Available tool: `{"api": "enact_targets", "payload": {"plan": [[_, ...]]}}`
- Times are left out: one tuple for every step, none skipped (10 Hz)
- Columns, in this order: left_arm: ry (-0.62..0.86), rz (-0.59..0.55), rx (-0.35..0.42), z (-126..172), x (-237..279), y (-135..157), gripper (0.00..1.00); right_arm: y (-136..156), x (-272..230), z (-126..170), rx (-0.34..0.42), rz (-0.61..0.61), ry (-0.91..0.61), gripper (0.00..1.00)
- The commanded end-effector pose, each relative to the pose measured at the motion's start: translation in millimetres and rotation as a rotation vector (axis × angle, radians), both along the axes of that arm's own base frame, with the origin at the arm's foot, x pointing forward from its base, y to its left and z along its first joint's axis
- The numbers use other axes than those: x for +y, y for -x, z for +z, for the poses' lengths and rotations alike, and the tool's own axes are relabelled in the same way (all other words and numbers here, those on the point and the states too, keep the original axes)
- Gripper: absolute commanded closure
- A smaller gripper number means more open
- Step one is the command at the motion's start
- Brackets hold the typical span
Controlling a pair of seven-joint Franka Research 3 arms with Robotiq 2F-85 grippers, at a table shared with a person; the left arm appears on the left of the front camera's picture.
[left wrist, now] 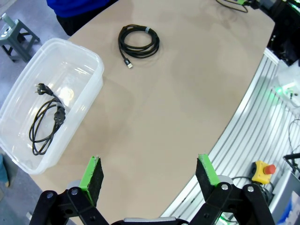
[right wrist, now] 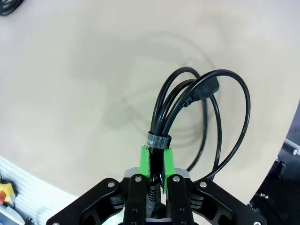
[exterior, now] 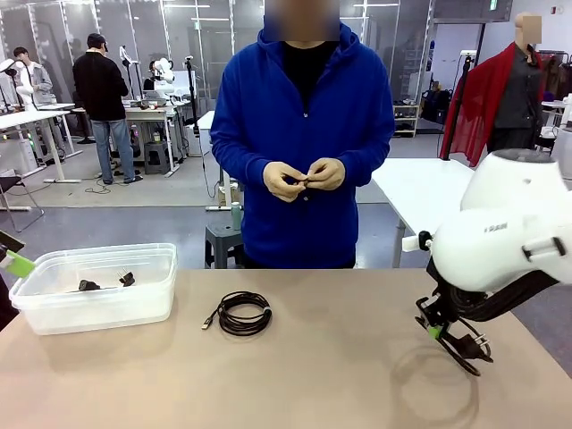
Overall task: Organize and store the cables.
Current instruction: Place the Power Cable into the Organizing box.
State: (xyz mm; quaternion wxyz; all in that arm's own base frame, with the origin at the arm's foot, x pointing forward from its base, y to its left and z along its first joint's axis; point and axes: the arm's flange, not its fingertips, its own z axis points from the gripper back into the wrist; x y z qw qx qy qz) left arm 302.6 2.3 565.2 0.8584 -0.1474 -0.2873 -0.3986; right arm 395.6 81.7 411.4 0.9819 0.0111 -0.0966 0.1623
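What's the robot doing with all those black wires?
It's tidying cables away. The right gripper is shut on a bundled power cable, holding it just above the table. The left gripper is open and holds nothing, up near the clear bin, which has one cable inside. Another coiled cable lies mid-table. The person's hands are fiddling with something small.

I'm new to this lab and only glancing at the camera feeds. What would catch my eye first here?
The right gripper stands out first: it is shut on a strapped bundle of thick black power cable, held just above the table at its right side. A coiled thin cable lies mid-table, and a clear bin at the left holds a looser black cable. A person in a blue hoodie stands at the far side.
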Motion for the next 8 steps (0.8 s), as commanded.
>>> {"api": "enact_targets", "payload": {"plan": [[-0.001,-0.002,-0.001,0.1,-0.1,0.1,0.00,-0.2,-6.4,6.5,0.013,0.015,-0.030,1.00],[-0.001,-0.002,-0.001,0.1,-0.1,0.1,0.00,0.3,-7.1,6.8,0.006,0.014,-0.033,1.00],[-0.001,-0.002,-0.001,0.1,-0.1,0.1,0.00,1.4,-7.9,8.3,-0.004,0.000,-0.045,1.00],[-0.001,-0.002,-0.001,0.1,-0.1,0.1,0.00,4.6,-4.0,6.9,0.010,0.001,-0.005,1.00],[-0.001,-0.002,-0.001,0.1,-0.1,0.1,0.00,4.6,-4.0,6.9,0.010,0.001,-0.005,1.00],[-0.001,-0.002,-0.001,0.1,-0.1,0.1,0.00,4.6,-4.0,6.9,0.010,0.001,-0.005,1.00],[-0.001,-0.002,-0.001,0.1,-0.1,0.1,0.00,4.6,-4.0,6.9,0.010,0.001,-0.005,1.00],[-0.001,-0.002,-0.001,0.1,-0.1,0.1,0.00,4.6,-4.0,6.9,0.010,0.001,-0.005,1.00]]}}
